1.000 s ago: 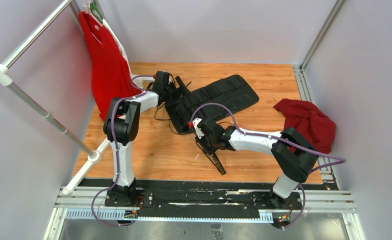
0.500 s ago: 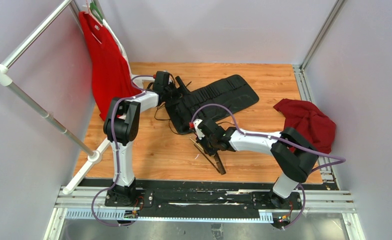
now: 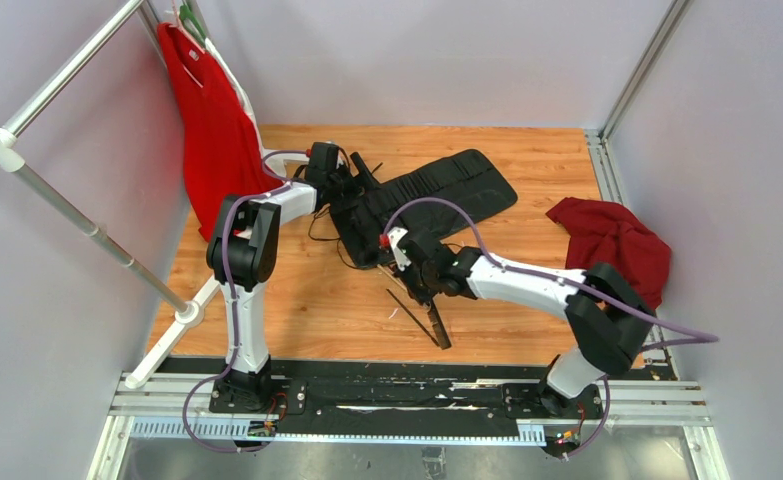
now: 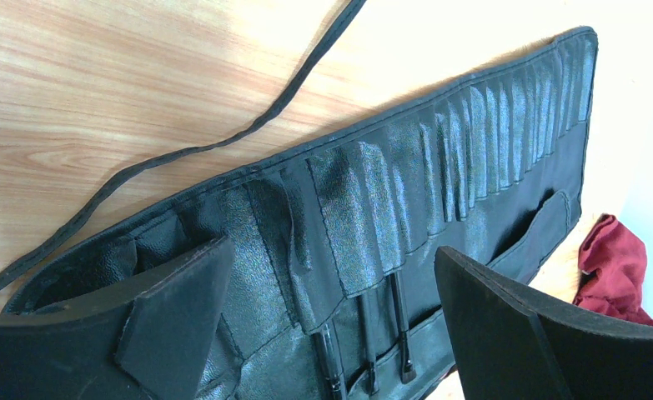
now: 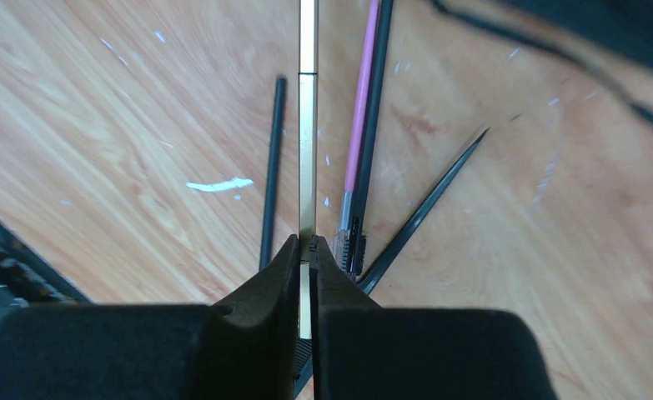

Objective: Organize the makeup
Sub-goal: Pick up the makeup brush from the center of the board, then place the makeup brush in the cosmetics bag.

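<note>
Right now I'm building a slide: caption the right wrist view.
Right fingers shut on a tan brush; pink brush and black brushes lie on the wooden table beside it.

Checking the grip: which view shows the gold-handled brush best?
Right wrist: the gold brush runs straight up from the shut right pincer. Top external barely resolves it; left wrist misses it.
</note>
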Controlling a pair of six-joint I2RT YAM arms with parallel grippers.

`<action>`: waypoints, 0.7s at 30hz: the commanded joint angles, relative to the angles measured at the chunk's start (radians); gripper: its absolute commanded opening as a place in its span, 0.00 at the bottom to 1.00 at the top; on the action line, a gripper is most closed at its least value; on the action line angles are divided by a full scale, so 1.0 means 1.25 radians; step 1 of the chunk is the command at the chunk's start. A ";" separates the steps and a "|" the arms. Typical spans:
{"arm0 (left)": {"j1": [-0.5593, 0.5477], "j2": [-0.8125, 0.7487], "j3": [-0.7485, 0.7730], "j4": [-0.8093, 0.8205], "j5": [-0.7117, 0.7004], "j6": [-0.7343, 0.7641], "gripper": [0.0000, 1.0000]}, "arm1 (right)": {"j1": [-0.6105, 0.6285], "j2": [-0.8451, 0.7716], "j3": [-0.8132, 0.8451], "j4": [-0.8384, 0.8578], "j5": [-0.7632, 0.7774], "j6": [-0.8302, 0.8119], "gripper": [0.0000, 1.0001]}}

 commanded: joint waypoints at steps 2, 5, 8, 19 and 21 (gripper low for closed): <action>0.013 0.007 -0.034 -0.113 -0.027 0.017 0.98 | -0.009 -0.118 0.112 -0.079 0.037 -0.016 0.01; 0.013 0.005 -0.034 -0.112 -0.025 0.017 0.98 | -0.022 -0.136 0.170 -0.119 0.076 -0.010 0.01; 0.013 0.004 -0.035 -0.112 -0.024 0.016 0.98 | -0.067 -0.125 0.243 -0.183 0.073 0.009 0.01; 0.013 0.002 -0.032 -0.109 -0.021 0.010 0.98 | -0.219 0.091 0.497 -0.379 -0.003 0.018 0.01; 0.013 0.002 -0.030 -0.111 -0.021 0.013 0.98 | -0.231 0.138 0.529 -0.401 -0.027 0.018 0.01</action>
